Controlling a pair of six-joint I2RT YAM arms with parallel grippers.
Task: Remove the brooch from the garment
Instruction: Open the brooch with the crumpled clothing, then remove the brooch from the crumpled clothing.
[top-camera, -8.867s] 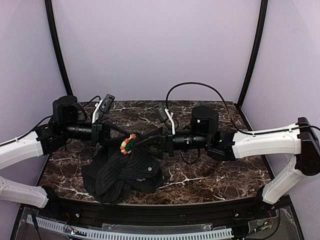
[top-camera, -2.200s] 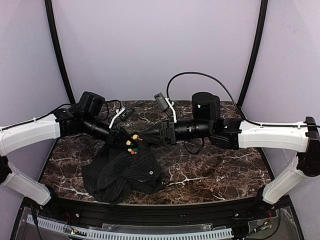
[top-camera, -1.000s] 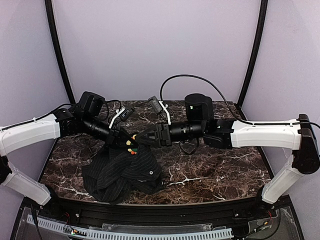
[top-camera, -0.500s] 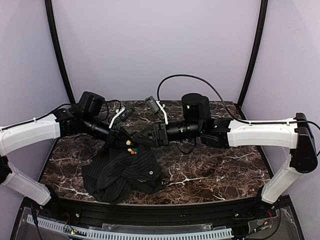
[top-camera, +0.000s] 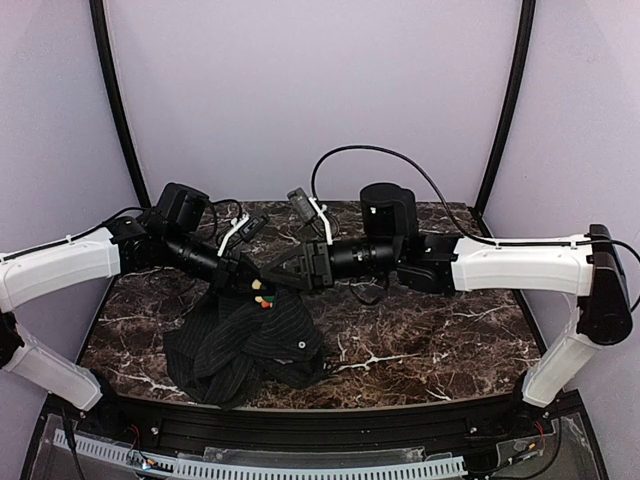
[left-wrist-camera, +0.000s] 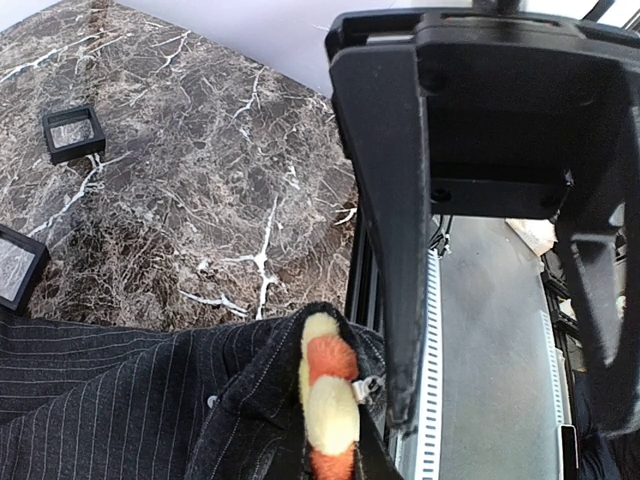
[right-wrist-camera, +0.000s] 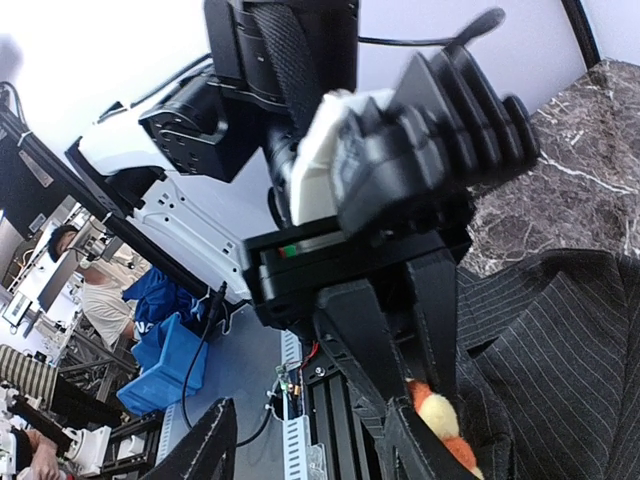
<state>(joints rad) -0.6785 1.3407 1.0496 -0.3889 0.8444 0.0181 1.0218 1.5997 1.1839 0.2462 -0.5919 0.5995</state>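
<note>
The black pinstriped garment (top-camera: 245, 345) lies heaped at the front left of the table, with one fold lifted. My left gripper (top-camera: 248, 282) is shut on that fold, right at the orange and cream brooch (top-camera: 262, 294). In the left wrist view the brooch (left-wrist-camera: 325, 400) stands edge-on, wrapped in cloth (left-wrist-camera: 110, 400), with its metal clasp showing. My right gripper (top-camera: 274, 276) is open and faces the left one. In the left wrist view one of its fingers (left-wrist-camera: 385, 250) runs just right of the brooch. In the right wrist view the brooch (right-wrist-camera: 440, 422) sits just outside my right gripper (right-wrist-camera: 318, 446).
Two small black square boxes (left-wrist-camera: 73, 132) (left-wrist-camera: 15, 265) lie on the marble table (top-camera: 420, 340) behind the garment. The black front rail (top-camera: 320, 425) borders the near edge. Cables loop over both wrists.
My right arm has moved left over the last seconds, bringing its open gripper up against the left gripper and the brooch. The left gripper has moved right and tilted down to the lifted fold.
</note>
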